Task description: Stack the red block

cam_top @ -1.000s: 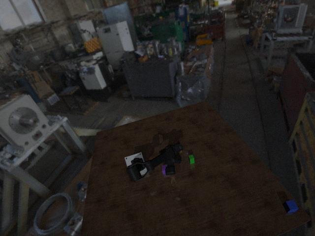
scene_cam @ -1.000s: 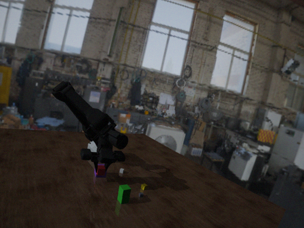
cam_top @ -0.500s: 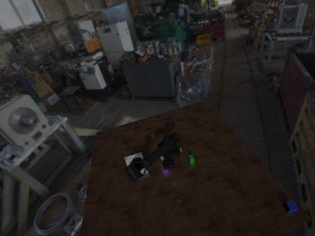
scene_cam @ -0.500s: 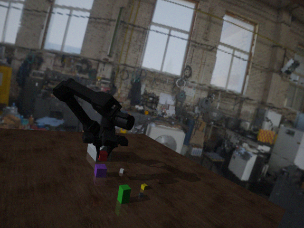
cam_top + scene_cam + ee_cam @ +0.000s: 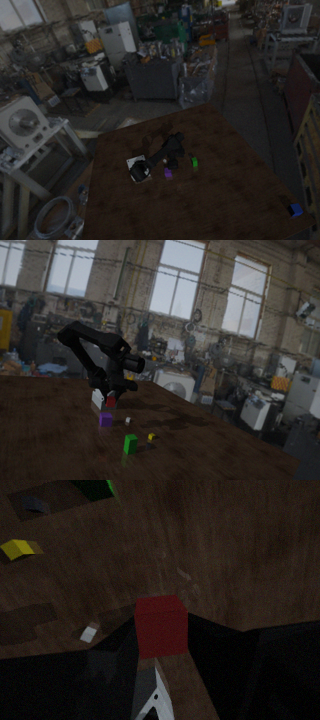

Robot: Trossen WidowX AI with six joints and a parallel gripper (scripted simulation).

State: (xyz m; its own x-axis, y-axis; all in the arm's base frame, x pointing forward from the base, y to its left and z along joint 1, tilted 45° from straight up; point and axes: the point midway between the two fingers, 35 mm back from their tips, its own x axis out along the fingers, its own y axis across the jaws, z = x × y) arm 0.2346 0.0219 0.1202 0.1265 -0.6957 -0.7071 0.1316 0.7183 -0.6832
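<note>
Gripper (image 5: 111,399) is clamped on the red block (image 5: 110,401), lifted off the table (image 5: 232,446) near the arm's base. Pickup looks done; carrying it to the green tower (image 5: 130,444) and releasing gently remain.

Dark brown wooden table (image 5: 232,446) carries the green tower (image 5: 130,444) near centre, a purple block (image 5: 105,419) to its left, small white (image 5: 127,419) and yellow (image 5: 151,436) blocks nearby, and a blue block (image 5: 295,209) at the corner.
</note>
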